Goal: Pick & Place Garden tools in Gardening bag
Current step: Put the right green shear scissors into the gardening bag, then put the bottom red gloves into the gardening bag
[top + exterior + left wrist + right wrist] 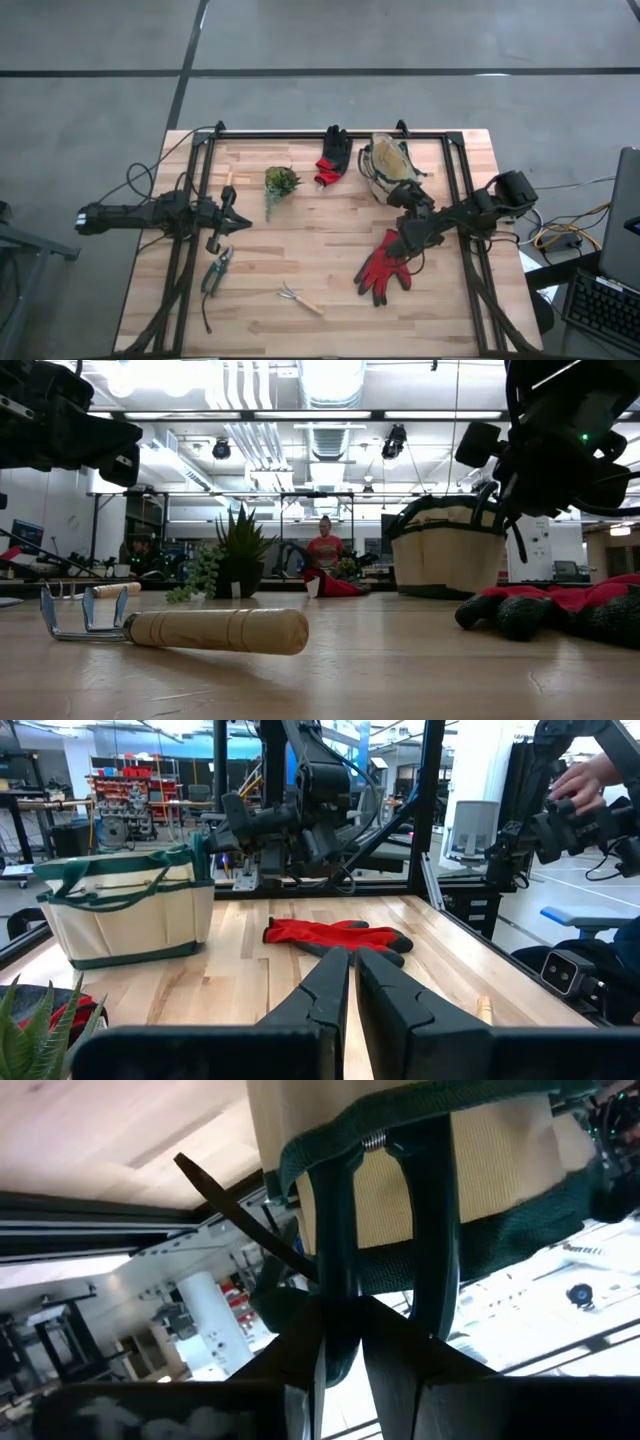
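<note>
Table (330,250): pale wood planks with a black frame around the edges; seen from straight above.
Left arm: reaches in from the table's left side; the left gripper (232,212) (346,955) hovers high above the wood just beside the plant; its two dark fingers are pressed together with nothing between them.
Right arm: reaches in from the right side; the right gripper (404,190) (340,1305) is at the near side of the bag, above the red glove's cuff; one handle of the green pruners runs into its tip; whether it is clamped on that handle cannot be told.
Bag (382,160) (445,555) (130,915) (480,1170): beige canvas with dark green trim; stands upright near the far right of the table.
Red glove (383,268) (560,605) (335,933): lies flat on the right half of the table, nearer than the bag.
Black-and-red glove (333,153): lies at the far edge, just left of the bag.
Plant (281,182) (238,555): small and leafy; left of that glove.
Green pruners (340,1210): looped handles joined by a spring; against the bag's canvas.
Second pruners (217,268): lie on the left half, nearer than the left gripper.
Fork (300,298) (215,630): wooden handle, metal tines; lies near the front edge, at the middle.
</note>
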